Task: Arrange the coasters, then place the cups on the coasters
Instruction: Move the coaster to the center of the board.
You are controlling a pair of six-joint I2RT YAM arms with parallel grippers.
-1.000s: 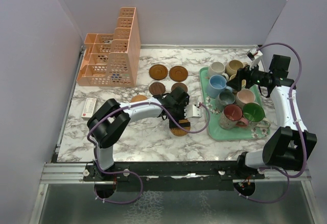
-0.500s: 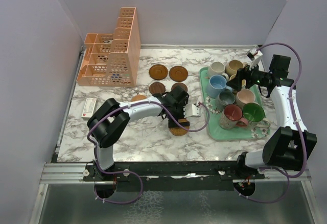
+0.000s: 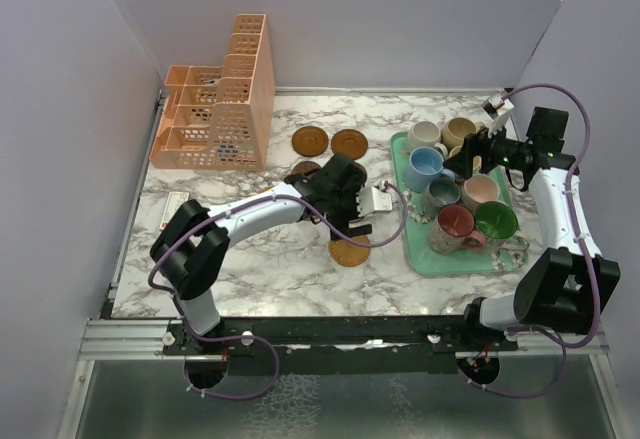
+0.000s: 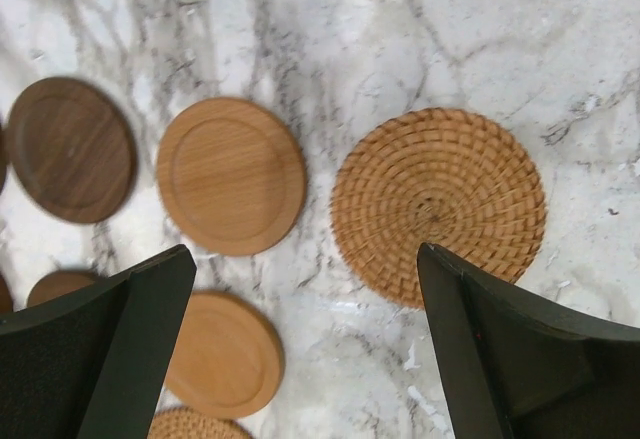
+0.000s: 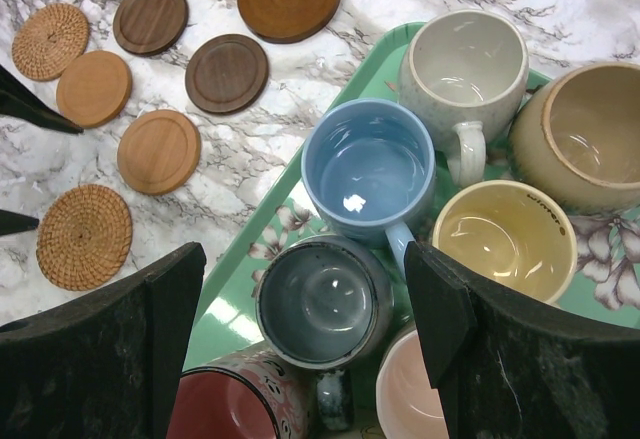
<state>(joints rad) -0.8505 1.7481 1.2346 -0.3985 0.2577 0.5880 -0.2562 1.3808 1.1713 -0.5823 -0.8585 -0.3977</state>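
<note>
My left gripper (image 4: 305, 255) hangs open over bare marble with nothing between its fingers. A woven coaster (image 4: 438, 204) lies flat just beyond its right finger, and a light wooden coaster (image 4: 230, 175) lies beside that. More coasters lie to the left, one of them dark (image 4: 70, 149). From above, the left gripper (image 3: 345, 223) stands just behind the woven coaster (image 3: 350, 252). My right gripper (image 5: 305, 259) is open above the grey cup (image 5: 322, 302). Blue (image 5: 370, 169), cream (image 5: 465, 59), tan (image 5: 590, 129), yellow (image 5: 505, 239), pink (image 5: 420, 389) and red (image 5: 215, 409) cups crowd around it.
The cups stand packed on a mint-green floral tray (image 3: 425, 259) at the right, with a green cup (image 3: 497, 221) at its near side. A peach lattice organiser (image 3: 215, 109) stands at the back left. A small white box (image 3: 177, 200) lies near the left edge.
My left gripper has opened wider and drawn back from the woven coaster, which stays flat on the marble. The right arm has not moved.
</note>
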